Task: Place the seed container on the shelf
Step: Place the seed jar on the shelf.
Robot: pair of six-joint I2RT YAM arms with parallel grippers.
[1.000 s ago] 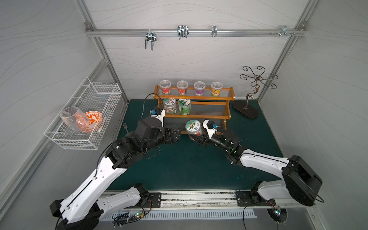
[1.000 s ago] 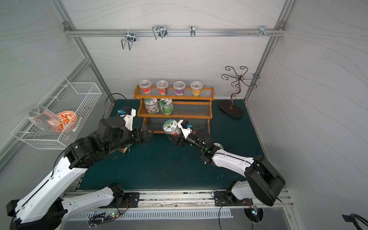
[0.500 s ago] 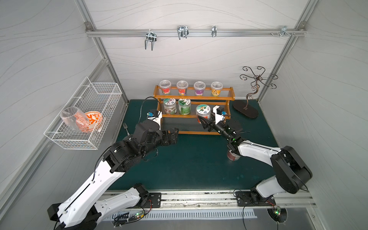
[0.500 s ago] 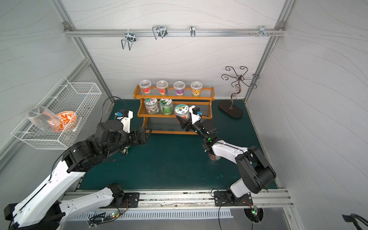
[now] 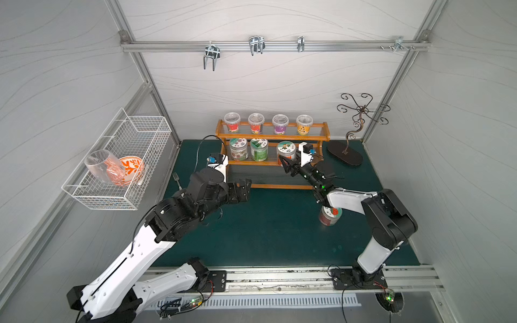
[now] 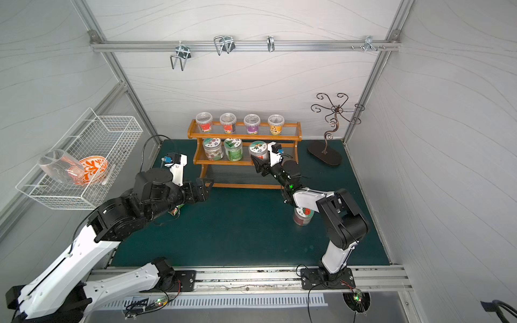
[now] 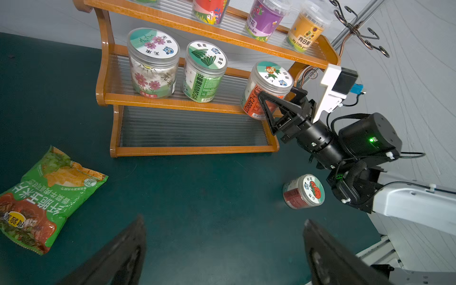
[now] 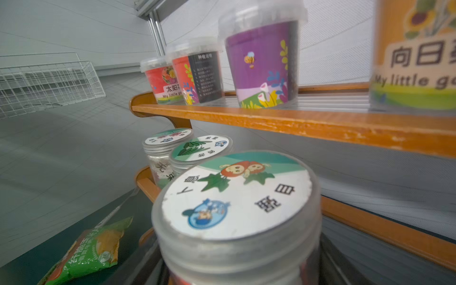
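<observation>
The seed container (image 5: 286,149) (image 6: 258,149) (image 7: 269,86) (image 8: 237,197) is a clear jar with a carrot-picture lid and an orange label. My right gripper (image 5: 286,161) (image 6: 259,162) (image 7: 276,95) is shut on its body. The jar is tilted at the right end of the middle tier of the orange-brown shelf (image 5: 272,137) (image 6: 243,137) (image 7: 172,101) (image 8: 296,123), its base at the front rail. I cannot tell whether it rests there. My left gripper (image 5: 243,190) (image 6: 205,188) (image 7: 223,219) hangs open and empty over the green mat, left of the shelf's bottom tier.
Two other jars (image 5: 249,149) stand on the middle tier, and several cups (image 5: 268,123) on the top tier. A jar with a tomato-picture lid (image 5: 330,215) (image 7: 303,192) stands on the mat under my right arm. A green snack packet (image 7: 49,197), a fork (image 5: 176,179), a wire basket (image 5: 117,162) and a metal stand (image 5: 345,152) are around.
My right arm has carried the jar from over the mat up and back to the shelf's middle tier. My left arm has drawn back slightly, still open.
</observation>
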